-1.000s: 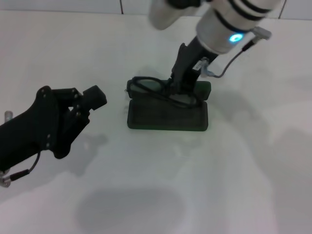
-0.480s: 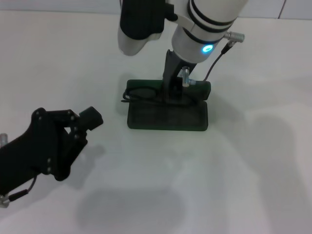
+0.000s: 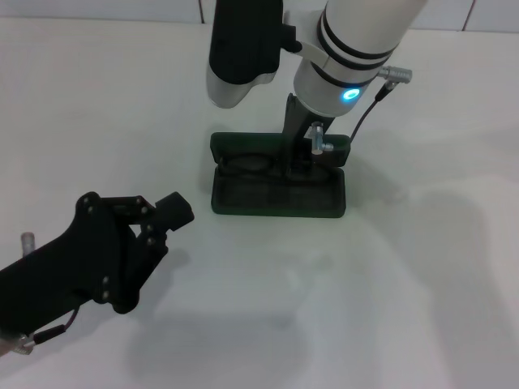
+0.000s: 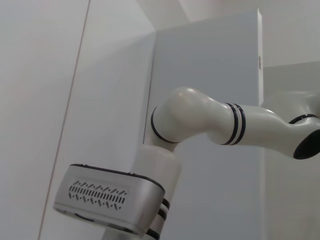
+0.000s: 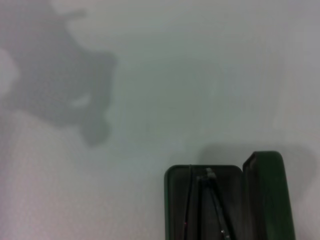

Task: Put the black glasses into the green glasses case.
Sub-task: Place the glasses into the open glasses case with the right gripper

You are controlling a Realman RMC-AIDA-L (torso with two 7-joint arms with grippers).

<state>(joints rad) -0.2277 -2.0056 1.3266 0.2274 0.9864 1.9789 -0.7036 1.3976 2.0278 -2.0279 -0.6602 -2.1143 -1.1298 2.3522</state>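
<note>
I'm watching the black glasses (image 3: 258, 164) at the right gripper, with the green glasses case (image 3: 280, 194) below it, their long axis running along the case's length, one lens showing out to the left of the tool. In the right wrist view the thin black temple arms (image 5: 212, 210) are showing against the dark lining, with the case's other half (image 5: 267, 200) standing open just beside them. The right gripper (image 3: 302, 158) is reaching straight down to the frame's middle, so the glasses are directly below it and spreading to either side; I can't tell whether its fingers are clamping the frame or letting go. I'm judging the next move as setting the glasses down in the case. The left gripper (image 3: 166, 212) is hanging well apart from the case, off to its near left, and its fingers aren't readable either.
</note>
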